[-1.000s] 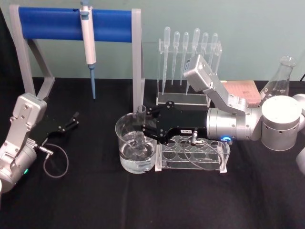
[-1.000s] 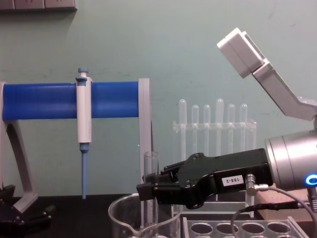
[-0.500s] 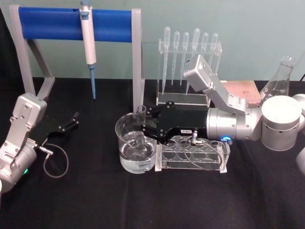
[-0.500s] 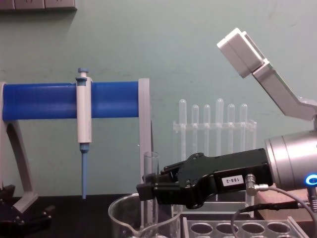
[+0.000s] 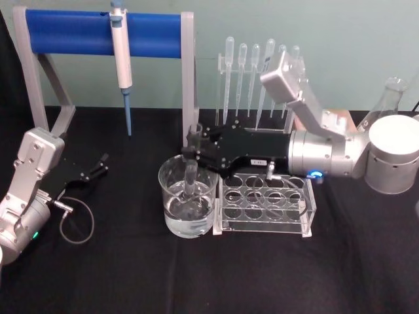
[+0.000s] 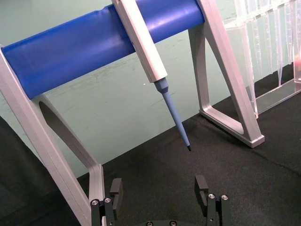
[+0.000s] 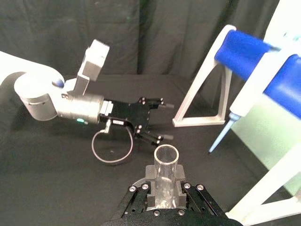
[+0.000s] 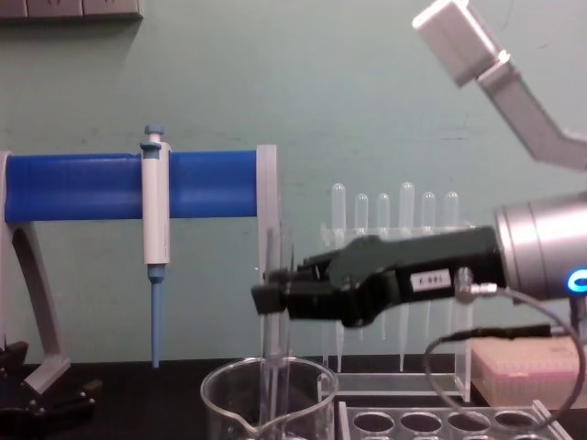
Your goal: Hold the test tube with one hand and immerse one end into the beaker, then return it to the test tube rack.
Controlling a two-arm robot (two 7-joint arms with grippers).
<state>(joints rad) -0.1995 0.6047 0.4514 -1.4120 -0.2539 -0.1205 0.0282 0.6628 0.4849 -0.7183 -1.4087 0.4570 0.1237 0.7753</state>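
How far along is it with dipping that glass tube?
Done: the right gripper has gripped the test tube upright over the beaker. In hand: the tube's lower end sits inside the beaker. Left: returning it to the clear rack. The left gripper rests open on the table.

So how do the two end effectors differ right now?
The right end effector is shut on the test tube, holding it upright above the beaker; the left end effector is open and holds nothing. The right one reaches out over the middle of the table; the left one sits low at the table's left side. Both are black and two-fingered.
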